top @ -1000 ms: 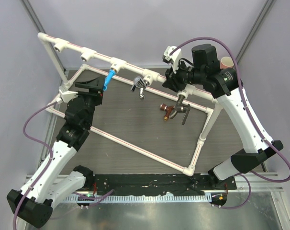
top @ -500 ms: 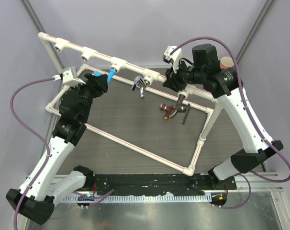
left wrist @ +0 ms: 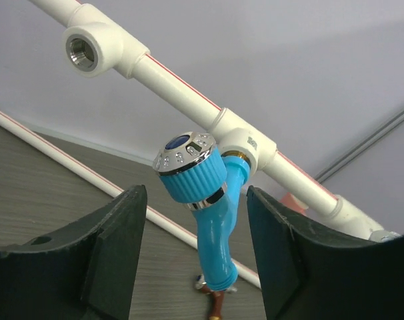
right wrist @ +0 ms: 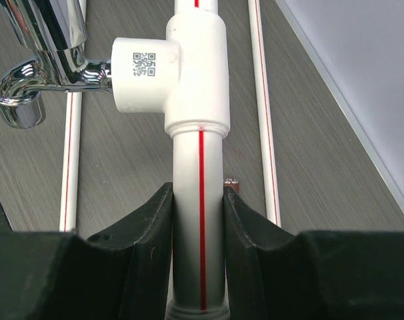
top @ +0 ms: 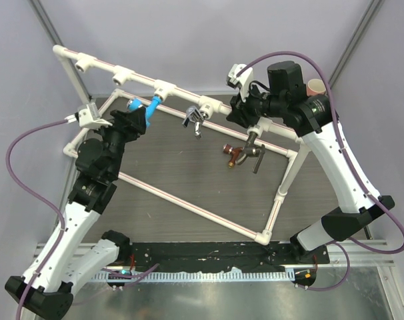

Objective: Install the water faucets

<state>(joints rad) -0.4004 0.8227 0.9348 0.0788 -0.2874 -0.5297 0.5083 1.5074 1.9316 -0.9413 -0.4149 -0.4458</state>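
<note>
The bright blue faucet [top: 149, 110] hangs screwed into a tee on the upper white pipe [top: 182, 97]. My left gripper [top: 139, 119] is open, and in the left wrist view [left wrist: 197, 267] its jaws stand either side of the blue spout [left wrist: 214, 233] without touching it. The silver faucet [top: 194, 120] sits in the neighbouring tee and shows in the right wrist view [right wrist: 49, 53]. My right gripper [top: 241, 113] is shut on the white pipe [right wrist: 198, 213] just below that tee. The copper faucet [top: 232, 154] lies loose on the table, and the dark grey lever faucet [top: 257, 155] sits in a tee on the upper pipe.
Two empty tee sockets [top: 83, 65] [top: 121, 75] sit at the left of the upper pipe; one shows in the left wrist view [left wrist: 89, 50]. The white pipe frame [top: 189, 200] spans the dark mat. A pink cup [top: 315, 87] stands at the back right.
My left arm has swung its wrist round and risen to the blue faucet, with the jaws now straddling its spout. The right arm has not moved.
</note>
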